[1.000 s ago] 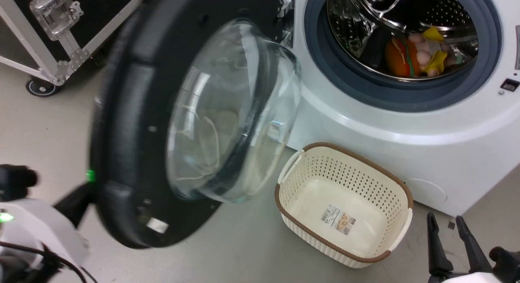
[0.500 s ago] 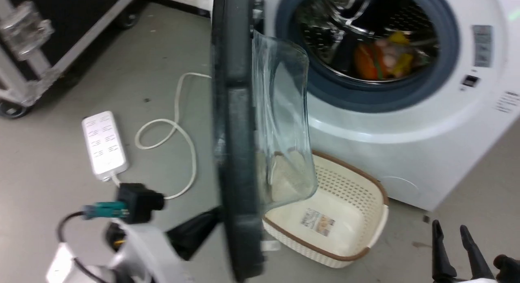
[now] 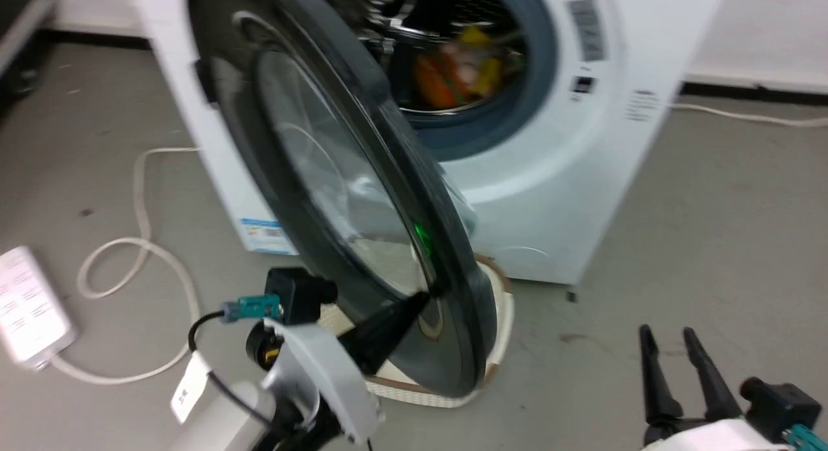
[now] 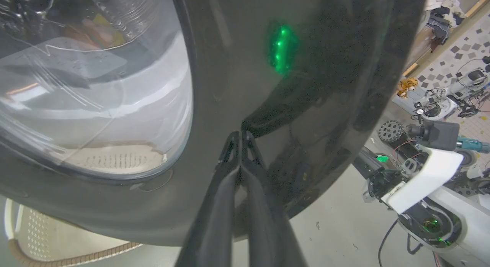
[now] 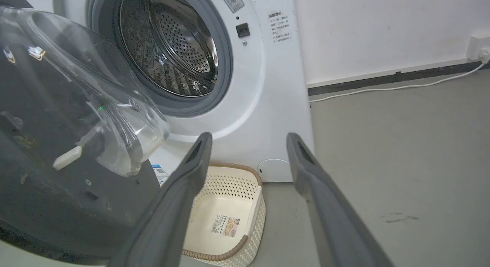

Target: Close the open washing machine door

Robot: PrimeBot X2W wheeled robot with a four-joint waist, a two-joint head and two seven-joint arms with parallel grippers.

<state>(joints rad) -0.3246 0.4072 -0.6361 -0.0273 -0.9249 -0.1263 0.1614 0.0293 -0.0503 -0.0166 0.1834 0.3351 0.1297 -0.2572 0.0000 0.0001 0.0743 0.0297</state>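
Head view: left pincer (image 3: 420, 300) (closed) against washing machine door (image 3: 336, 179) rim

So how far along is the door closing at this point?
Done: the left gripper, fingers shut, is set against the lower outer face of the washing machine door. In hand: the door stands partway across the front of the washing machine. Left: the drum is uncovered, so the door needs pushing home to latch. The right gripper hangs open.

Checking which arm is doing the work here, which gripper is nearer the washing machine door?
Left. The left gripper, shut, touches the washing machine door on its outer face near the lower rim. The right gripper is open, off to the door's right, apart from it.
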